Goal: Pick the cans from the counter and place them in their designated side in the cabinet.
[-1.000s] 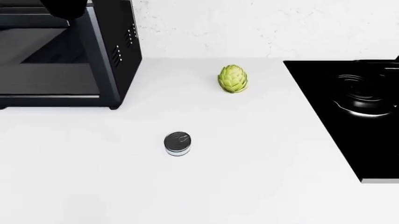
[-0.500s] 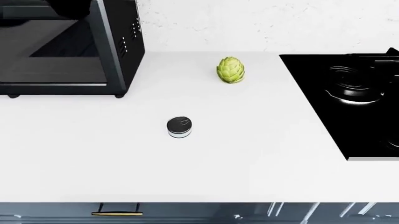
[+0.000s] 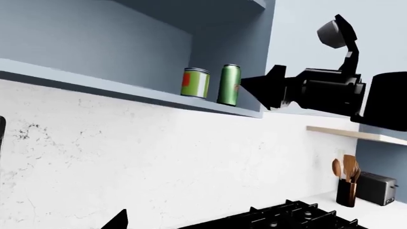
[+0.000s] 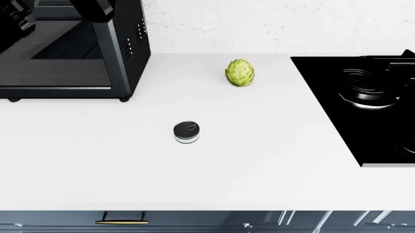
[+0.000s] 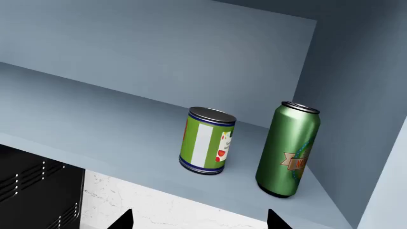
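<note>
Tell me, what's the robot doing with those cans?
It is putting cans away. A tall can with a green-and-white label already stands on the cabinet shelf, beside a green drink can. A short tin still sits on the counter, near an artichoke. Nothing is being held that I can see.

Two cans stand on the cabinet shelf (image 5: 95, 119): a labelled tin (image 5: 207, 140), a green drink can (image 5: 288, 149); one flat tin (image 4: 186, 132), one artichoke (image 4: 240, 73) on the counter (image 4: 272, 160).

The white tabletop (image 4: 272, 160) carries a flat tin (image 4: 186, 132) near its middle, an artichoke (image 4: 240, 73) behind it, and a black oven (image 4: 71, 48) far left. The cabinet shelf (image 5: 95, 129) holds two cans: a labelled can (image 5: 207, 140) and a taller green can (image 5: 287, 149).
</note>
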